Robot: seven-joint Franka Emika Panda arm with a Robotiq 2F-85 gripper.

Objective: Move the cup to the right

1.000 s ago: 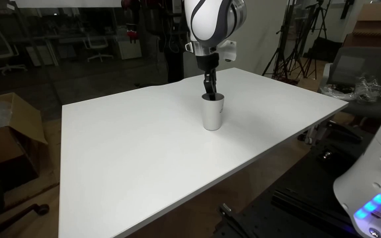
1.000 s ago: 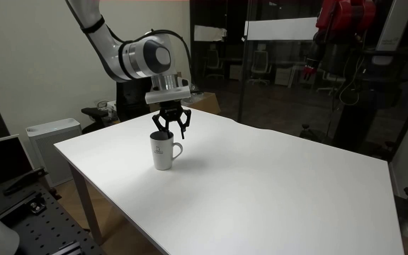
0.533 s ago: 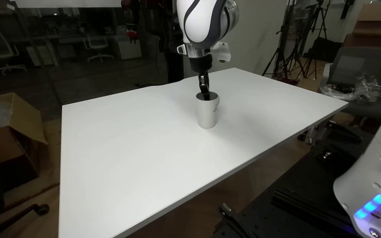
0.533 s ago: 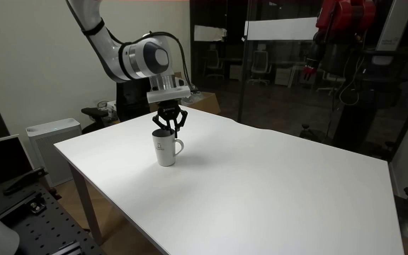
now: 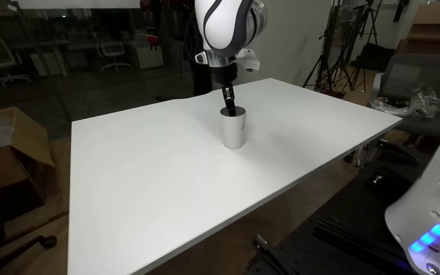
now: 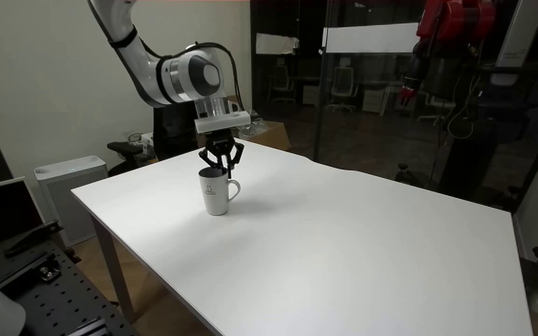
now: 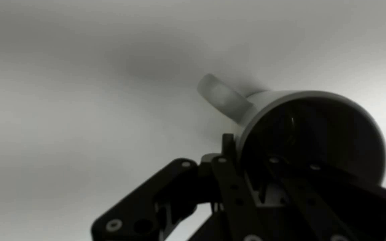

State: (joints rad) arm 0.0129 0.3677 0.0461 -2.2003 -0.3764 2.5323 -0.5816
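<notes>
White handled cup (image 6: 216, 201), dark inside, upright, rim between the fingers (image 7: 228, 145).

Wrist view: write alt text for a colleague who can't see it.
The black end effector pinches one side of a white cup, one finger outside it and one inside. The handle points up and left in the picture; the pale table lies below.

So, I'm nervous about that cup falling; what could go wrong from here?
The gripper seems to pinch the cup by just one side, one finger outside and the other inside, so the cup might pivot or slip. The handle sits close to that outside finger and could knock it if the cup turns. I can't tell whether the cup clears the table; if not, it may drag or tip.
</notes>
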